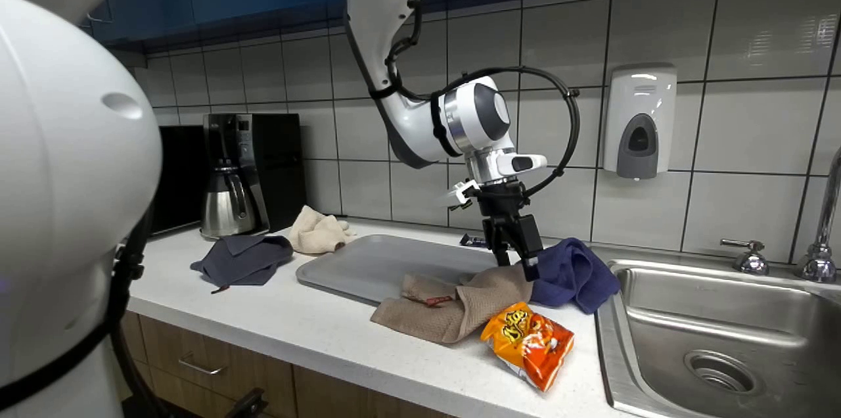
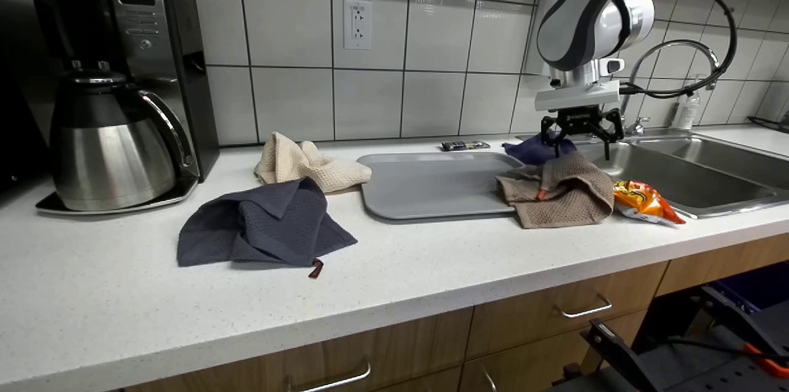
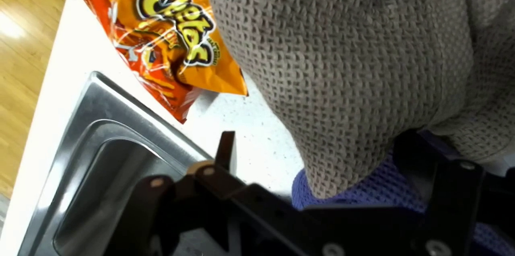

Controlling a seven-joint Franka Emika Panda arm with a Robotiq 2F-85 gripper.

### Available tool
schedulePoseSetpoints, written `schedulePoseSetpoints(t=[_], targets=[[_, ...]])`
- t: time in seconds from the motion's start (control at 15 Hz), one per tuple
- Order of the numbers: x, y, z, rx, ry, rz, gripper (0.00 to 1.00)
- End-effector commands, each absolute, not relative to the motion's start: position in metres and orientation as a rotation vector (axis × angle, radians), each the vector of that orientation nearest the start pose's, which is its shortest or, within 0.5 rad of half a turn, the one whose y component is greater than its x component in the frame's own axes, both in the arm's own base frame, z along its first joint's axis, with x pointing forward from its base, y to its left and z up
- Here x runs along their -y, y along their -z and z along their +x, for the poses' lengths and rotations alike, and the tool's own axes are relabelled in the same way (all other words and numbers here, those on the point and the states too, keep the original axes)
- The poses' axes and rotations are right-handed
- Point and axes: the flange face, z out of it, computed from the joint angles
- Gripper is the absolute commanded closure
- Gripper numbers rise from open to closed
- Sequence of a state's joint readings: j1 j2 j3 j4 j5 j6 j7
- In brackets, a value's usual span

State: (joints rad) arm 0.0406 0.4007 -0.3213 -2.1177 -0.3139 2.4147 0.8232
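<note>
My gripper (image 1: 517, 265) points down over the right end of the counter, its jaws wide apart. Below and between its fingers lies a corner of the brown waffle towel (image 3: 342, 54), not gripped; whether a finger touches it I cannot tell. That crumpled towel (image 2: 564, 198) covers part of the grey tray (image 2: 425, 185). A purple-blue towel (image 1: 578, 277) is bunched beside it, partly under the brown corner in the wrist view. An orange Cheetos bag (image 1: 529, 342) lies next to the brown towel, toward the counter's front and the sink.
A steel sink (image 1: 614, 352) borders the bag and purple towel. A dark grey cloth (image 2: 271, 225) and a cream cloth (image 2: 308, 164) lie left of the tray, near the coffee maker (image 2: 154, 40). A small wrapped bar (image 2: 465, 145) sits behind the tray, by the tiled wall.
</note>
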Motion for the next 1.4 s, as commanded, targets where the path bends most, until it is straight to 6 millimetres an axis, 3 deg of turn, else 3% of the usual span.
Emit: schedulePoseSetpoints(t=[0.0,0.47,0.53,0.67,1.2,1.33], targets=[[0.160,-0.221,0.545,-1.457,-0.037,-3.145,0.00],[0.158,-0.207,0.542,-1.471,-0.086,-3.128,0.00],[0.158,-0.207,0.543,-1.475,-0.087,-3.124,0.25],[0.158,-0.206,0.543,-1.480,-0.088,-3.121,0.32],[0.159,-0.208,0.542,-1.488,-0.087,-3.117,0.95],[0.159,-0.210,0.543,-1.486,-0.082,-3.118,1.00]])
